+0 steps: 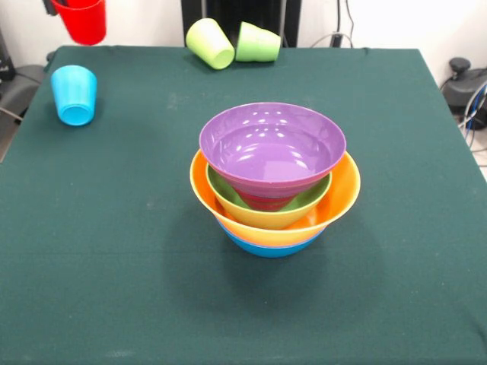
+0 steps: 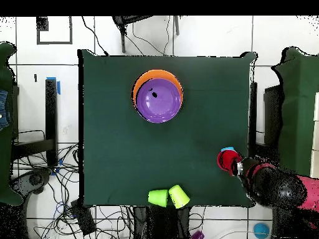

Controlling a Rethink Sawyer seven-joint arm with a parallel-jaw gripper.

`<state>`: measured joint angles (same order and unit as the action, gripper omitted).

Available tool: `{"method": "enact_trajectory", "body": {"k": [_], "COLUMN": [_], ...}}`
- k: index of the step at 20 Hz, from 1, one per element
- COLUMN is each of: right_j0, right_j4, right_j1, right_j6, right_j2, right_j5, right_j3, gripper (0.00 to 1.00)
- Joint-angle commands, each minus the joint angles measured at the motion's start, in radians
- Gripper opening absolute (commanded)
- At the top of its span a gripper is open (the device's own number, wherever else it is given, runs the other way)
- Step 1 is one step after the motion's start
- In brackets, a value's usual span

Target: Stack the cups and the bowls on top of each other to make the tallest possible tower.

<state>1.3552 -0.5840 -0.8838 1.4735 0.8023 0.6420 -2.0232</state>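
Note:
The tower stands at the table's middle: a purple bowl on top, then a sliver of red, green, a large orange bowl and blue at the bottom. It also shows in the overhead view. My gripper is shut on the red cup and holds it raised over the table's far left corner; overhead it shows too beside that cup. The sky blue cup sits on the table just below. The yellow-green cup and green cup lie on their sides, touching, at the far edge.
The green cloth table ends close behind the lying cups. My arm reaches in from beyond the table's side. Cables and stands lie on the floor around the table.

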Motion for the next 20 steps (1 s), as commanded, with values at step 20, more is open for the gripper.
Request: {"method": "enact_trajectory", "body": {"k": [20], "right_j0": [-0.424], "right_j4": [0.011], "right_j1": [-0.137], "right_j6": [0.421], "right_j2": [-0.169], "right_j5": [-0.355], "right_j3": [-0.249], "gripper": [0.0]}}
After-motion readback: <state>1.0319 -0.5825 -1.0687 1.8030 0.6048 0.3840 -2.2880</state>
